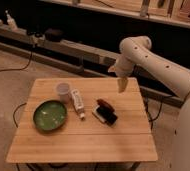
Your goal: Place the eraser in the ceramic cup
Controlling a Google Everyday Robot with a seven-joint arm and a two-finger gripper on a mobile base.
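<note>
Presently, end effector (122, 84): hangs above the far right edge of the surface (83, 145), apart from all items; open and empty.
eraser (108, 116): lying on surface, right of centre, beside reddish-brown piece (104, 104).
ceramic cup (63, 90): upright, far left, near green bowl (50, 115).

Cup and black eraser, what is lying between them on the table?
In the camera view, a white bottle lies between the ceramic cup and the eraser. The gripper hangs over the far edge of the table.
</note>
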